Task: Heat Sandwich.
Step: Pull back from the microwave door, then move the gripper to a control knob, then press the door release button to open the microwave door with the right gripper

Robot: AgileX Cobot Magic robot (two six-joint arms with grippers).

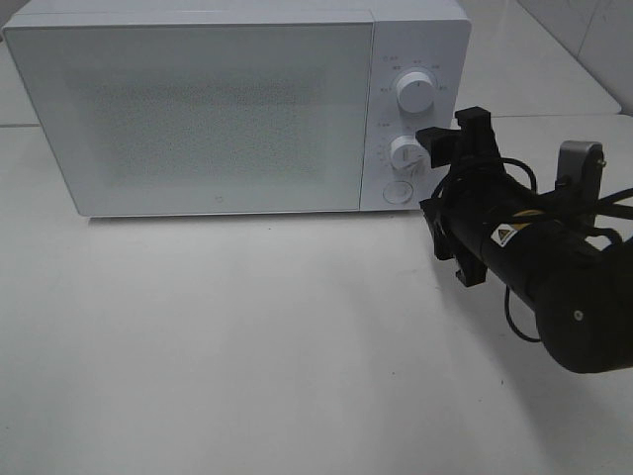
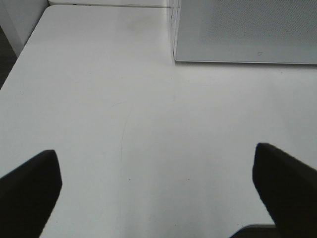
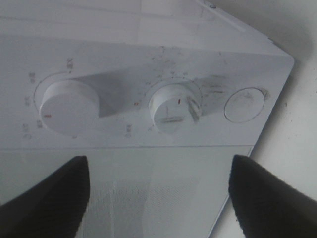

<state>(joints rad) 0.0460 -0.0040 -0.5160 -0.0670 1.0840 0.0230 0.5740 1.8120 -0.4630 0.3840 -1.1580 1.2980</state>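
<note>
right arm (image 1: 564,287) nearest the lens, over the table's (image 1: 247,346) right edge. right gripper (image 1: 447,141) fingers spread wide, nothing between them, close before the lower knob (image 3: 171,106) of the microwave (image 1: 198,109). sandwich: not seen in any view, place cannot be told. microwave door (image 1: 198,114) shut, the oven along the table's back edge. upper knob (image 1: 415,94) above the lower one, round button (image 1: 398,193) below. left gripper (image 2: 158,198) fully wide, empty, over bare table near the microwave's front left corner.
</note>
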